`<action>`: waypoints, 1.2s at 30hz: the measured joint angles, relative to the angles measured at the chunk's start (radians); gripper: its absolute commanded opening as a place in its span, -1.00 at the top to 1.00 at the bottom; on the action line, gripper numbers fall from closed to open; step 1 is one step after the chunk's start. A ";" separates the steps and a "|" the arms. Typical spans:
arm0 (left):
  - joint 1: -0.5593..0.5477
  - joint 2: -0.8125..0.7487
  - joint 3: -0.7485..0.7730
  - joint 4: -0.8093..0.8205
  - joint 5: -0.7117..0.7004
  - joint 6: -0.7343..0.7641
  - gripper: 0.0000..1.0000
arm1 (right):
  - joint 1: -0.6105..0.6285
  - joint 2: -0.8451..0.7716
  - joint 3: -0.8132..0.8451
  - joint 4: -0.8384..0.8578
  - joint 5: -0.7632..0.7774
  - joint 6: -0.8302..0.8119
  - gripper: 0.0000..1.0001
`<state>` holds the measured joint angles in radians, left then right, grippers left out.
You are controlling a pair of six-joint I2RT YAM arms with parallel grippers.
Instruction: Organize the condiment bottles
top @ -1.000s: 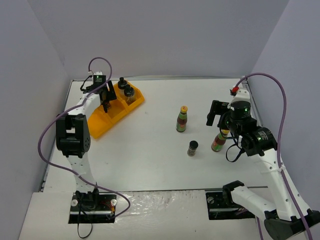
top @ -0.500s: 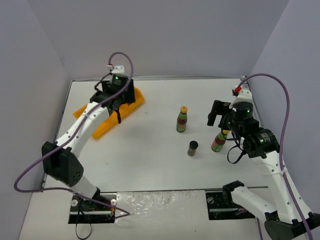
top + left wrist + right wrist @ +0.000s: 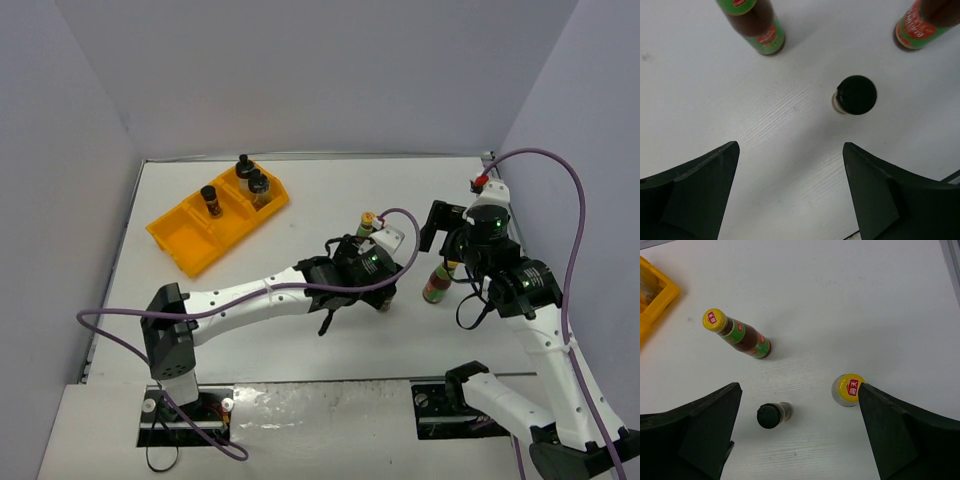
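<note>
Two slim yellow-capped sauce bottles point(image 3: 737, 332) point(image 3: 849, 389) and a tiny black-capped spice jar point(image 3: 771, 415) stand on the white table. My left gripper point(image 3: 790, 162) hangs open just short of that spice jar point(image 3: 856, 95), with nothing between its fingers point(image 3: 695, 192). My right gripper point(image 3: 800, 412) is open too, high over the same group, and the nearer bottle's cap shows beside its right finger. The orange tray point(image 3: 180, 240) holds another small spice jar point(image 3: 211, 200) and two wider black-lidded jars point(image 3: 243, 166) point(image 3: 258, 187).
The left arm point(image 3: 260, 295) stretches across the middle of the table from its base. The tray's nearest compartment holds nothing. Grey walls close in the table on three sides. Purple cables loop off both arms.
My left arm has swung from the tray to the table's middle, over the spice jar, jaws a little wider. A small spice jar now shows in the tray. The right arm has barely moved.
</note>
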<state>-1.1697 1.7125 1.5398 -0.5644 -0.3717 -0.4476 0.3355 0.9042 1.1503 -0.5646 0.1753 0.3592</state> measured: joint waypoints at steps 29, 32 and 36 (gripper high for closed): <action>-0.025 0.279 0.151 0.184 0.121 -0.042 -0.63 | -0.002 -0.067 0.022 -0.093 0.067 0.006 -1.00; 0.001 0.283 0.135 0.206 0.132 -0.050 -0.63 | -0.002 -0.069 0.026 -0.095 0.068 0.004 -1.00; 0.034 0.288 0.095 0.218 0.146 -0.059 -0.63 | -0.002 -0.071 0.029 -0.096 0.069 0.000 -1.00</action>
<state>-1.1360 2.0007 1.6352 -0.3460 -0.2260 -0.5061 0.3336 0.8333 1.1797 -0.6601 0.2440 0.3588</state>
